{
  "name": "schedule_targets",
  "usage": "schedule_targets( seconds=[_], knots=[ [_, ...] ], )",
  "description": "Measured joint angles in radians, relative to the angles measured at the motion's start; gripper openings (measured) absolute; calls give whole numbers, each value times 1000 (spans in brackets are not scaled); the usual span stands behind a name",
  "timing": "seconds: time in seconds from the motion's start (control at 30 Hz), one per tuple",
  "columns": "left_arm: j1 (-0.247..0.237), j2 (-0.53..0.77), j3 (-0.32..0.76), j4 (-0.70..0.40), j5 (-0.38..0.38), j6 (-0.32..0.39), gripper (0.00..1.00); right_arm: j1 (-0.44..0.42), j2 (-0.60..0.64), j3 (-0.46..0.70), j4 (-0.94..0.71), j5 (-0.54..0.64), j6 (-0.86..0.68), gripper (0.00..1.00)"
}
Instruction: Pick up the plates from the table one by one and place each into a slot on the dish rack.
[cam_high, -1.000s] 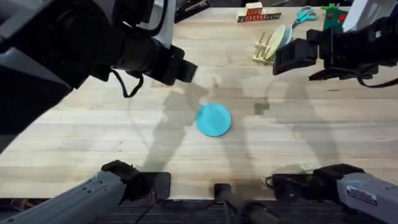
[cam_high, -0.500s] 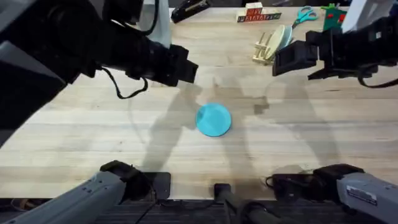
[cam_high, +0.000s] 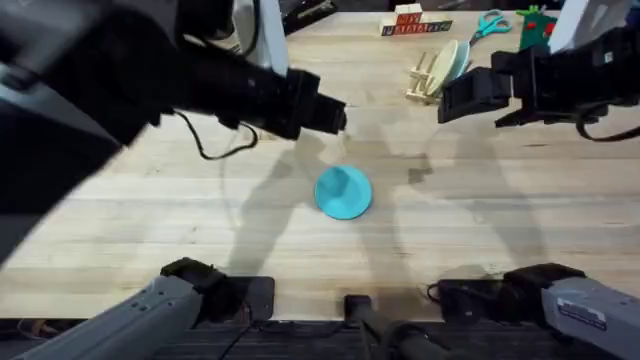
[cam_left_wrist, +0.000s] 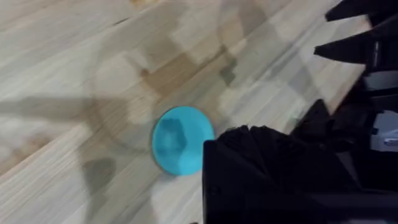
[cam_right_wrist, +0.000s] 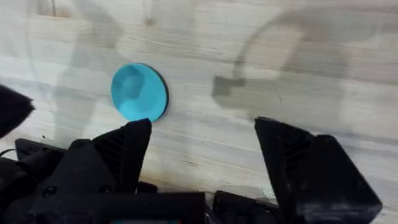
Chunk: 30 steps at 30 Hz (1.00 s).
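Turquoise plate (cam_high: 344, 192) lies flat on the table (cam_high: 150, 230), near the middle of the overhead frame, alone and well apart from the dish rack (cam_high: 428, 74) at the upper right. Two pale plates (cam_high: 452, 58) already stand in the rack's slots.

The left gripper (cam_high: 330, 112) hangs above the table to the upper left of the turquoise plate, not touching it; its jaws are shut. The right gripper (cam_right_wrist: 202, 158) hovers beside the rack toward the upper right of the overhead frame, its jaws spread wide and holding nothing.

From where I stand, that plate looks light and stiff, a thin plastic disc with a smooth, probably slippery face. Lying flush on the wood, it gives little to grab: I would judge the rim the only place to take hold, one finger sliding under the edge, the other pressing on top. It may skate away when nudged, and a loose pinch could let it swing or drop on the way to the rack.
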Motion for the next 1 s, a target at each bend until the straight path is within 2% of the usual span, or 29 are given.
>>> schedule_targets(
  seconds=[0.13, 0.33, 0.47, 0.8, 1.0],
  knots=[
    [25, -35, -141, 145, 101, -36, 44, 0, 0, 0, 0, 0, -4, 996],
    [101, -54, -293, 195, 210, -57, 43, 0, 0, 0, 0, 0, -4, 996],
    [137, -54, -389, 225, 242, -56, 43, 0, 0, 0, 0, 0, -4, 996],
    [221, -46, -596, 410, 282, -60, 42, 0, 0, 0, 0, 0, -4, 996],
    [221, 114, -609, 517, 319, -61, 42, 0, 0, 0, 0, 0, -4, 996]
  ],
)
